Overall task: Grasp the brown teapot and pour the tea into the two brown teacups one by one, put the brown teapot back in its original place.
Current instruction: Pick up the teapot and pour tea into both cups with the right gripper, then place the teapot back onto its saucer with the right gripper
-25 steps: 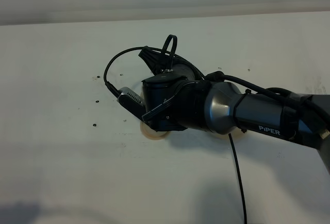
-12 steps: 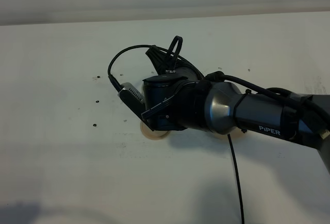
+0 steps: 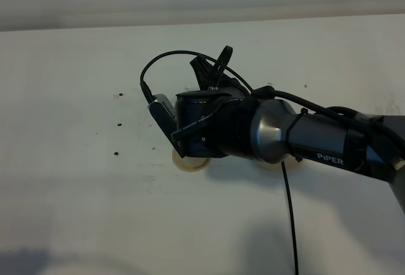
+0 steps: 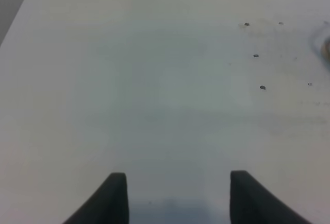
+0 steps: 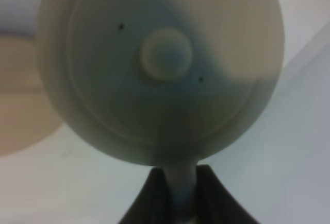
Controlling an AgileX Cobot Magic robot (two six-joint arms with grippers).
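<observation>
In the right wrist view the brown teapot point(image 5: 160, 64) fills the frame from above, showing its domed lid and round knob point(image 5: 166, 54). My right gripper point(image 5: 178, 185) is shut on the teapot's handle point(image 5: 179, 183). In the exterior high view my right arm point(image 3: 278, 137) reaches across the middle of the table and hides the teapot and the two brown teacups. Only a pale tan saucer edge point(image 3: 190, 164) peeks out below the wrist. A tan disc point(image 5: 20, 105) lies beside the teapot in the right wrist view. My left gripper point(image 4: 178, 177) hangs open over bare table.
The white table point(image 3: 76, 129) has a few small dark screw holes point(image 3: 118, 124) to the left of the arm. A black cable point(image 3: 291, 224) hangs from the right arm toward the front edge. A tan rim point(image 4: 326, 49) shows at the edge of the left wrist view.
The right wrist has rolled and shifted slightly to the right, its cable loop and wrist camera swinging with it. The grip stays shut.
</observation>
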